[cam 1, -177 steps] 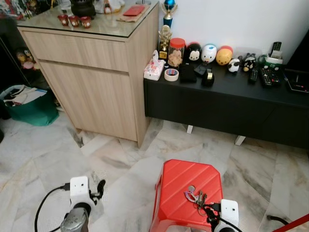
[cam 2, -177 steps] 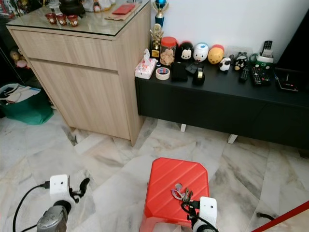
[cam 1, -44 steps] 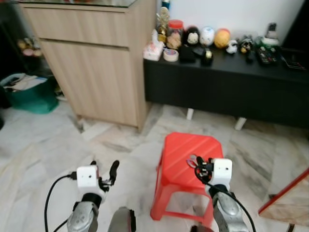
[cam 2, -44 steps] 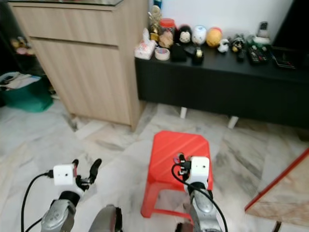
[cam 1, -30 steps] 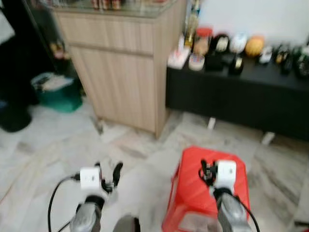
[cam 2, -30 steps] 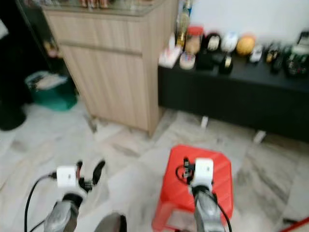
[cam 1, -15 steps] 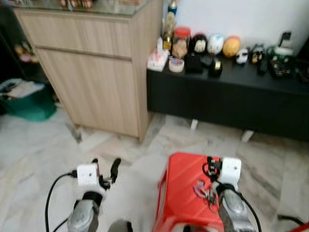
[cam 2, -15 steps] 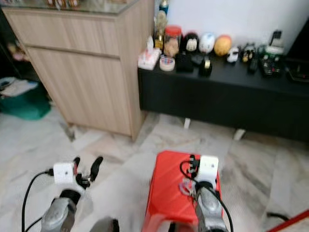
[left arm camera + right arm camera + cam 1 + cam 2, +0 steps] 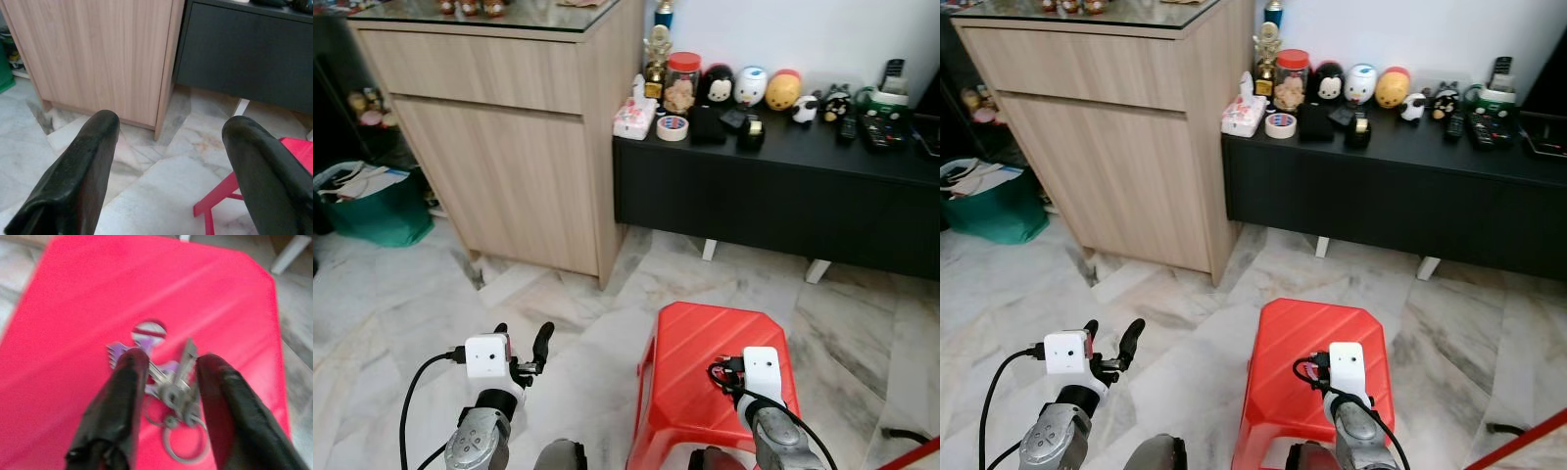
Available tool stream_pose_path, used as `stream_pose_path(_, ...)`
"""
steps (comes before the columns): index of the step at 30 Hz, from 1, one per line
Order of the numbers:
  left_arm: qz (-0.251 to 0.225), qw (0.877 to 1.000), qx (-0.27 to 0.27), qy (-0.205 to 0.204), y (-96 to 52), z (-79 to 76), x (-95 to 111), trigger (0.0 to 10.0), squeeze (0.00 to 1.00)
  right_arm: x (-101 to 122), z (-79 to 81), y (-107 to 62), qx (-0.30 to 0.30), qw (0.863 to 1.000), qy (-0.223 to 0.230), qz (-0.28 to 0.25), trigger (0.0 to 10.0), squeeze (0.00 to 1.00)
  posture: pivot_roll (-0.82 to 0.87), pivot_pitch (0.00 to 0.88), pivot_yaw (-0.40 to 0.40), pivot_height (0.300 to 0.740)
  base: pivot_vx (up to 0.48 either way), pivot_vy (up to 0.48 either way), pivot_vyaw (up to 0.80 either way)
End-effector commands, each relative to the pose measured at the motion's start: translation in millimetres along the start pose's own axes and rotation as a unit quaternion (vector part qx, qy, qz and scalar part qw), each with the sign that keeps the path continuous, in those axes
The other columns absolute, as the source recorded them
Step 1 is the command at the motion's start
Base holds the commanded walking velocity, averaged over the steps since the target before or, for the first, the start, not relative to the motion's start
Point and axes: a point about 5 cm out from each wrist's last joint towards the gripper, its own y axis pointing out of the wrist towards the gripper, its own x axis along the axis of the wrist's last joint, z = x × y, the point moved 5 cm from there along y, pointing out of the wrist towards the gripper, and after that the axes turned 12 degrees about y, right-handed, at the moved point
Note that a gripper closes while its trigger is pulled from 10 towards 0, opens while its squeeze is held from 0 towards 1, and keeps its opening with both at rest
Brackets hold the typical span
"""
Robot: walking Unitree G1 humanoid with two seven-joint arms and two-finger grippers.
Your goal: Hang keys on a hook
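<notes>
Keys lie in a bunch on the top of a red stool, which stands on the marble floor in the near right part of the scene. The right gripper hangs just above them, its two black fingers spread apart with the bunch showing between them; the wrist view is blurred, so whether the tips touch the keys or the stool cannot be told. Key blades, some with purple heads, and a metal ring at the near end of the bunch can be made out. The left gripper is held low over the floor to the left of the stool, its fingers wide apart and holding nothing. Farther off, a tall wooden cabinet stands on the left, and a low black sideboard runs to the right of it along the white wall. Small figurines, a jar, a roll of tape and remote controls sit on the sideboard. A green bag rests on the floor at the far left.
</notes>
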Motion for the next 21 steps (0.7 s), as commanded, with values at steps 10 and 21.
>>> stream_pose_path(10, 0.017, 1.0, -0.004, 0.006, -1.9, -1.6, -6.7, 10.0, 0.0, 3.5, -11.6, 4.0, -0.016, 0.999, -0.022, 0.029, 10.0, 0.0, 0.11, 0.09, -0.012, 0.644, 0.0, 0.0, 0.0)
stream_pose_path(21, 0.021, 1.0, -0.006, 0.013, -0.3, 0.5, -6.7, 10.0, 0.0, -6.9, -9.2, 3.2, -0.009, 0.998, -0.009, 0.058, 10.0, 0.0, 0.11, 0.092, -0.002, 0.644, 0.0, 0.0, 0.0)
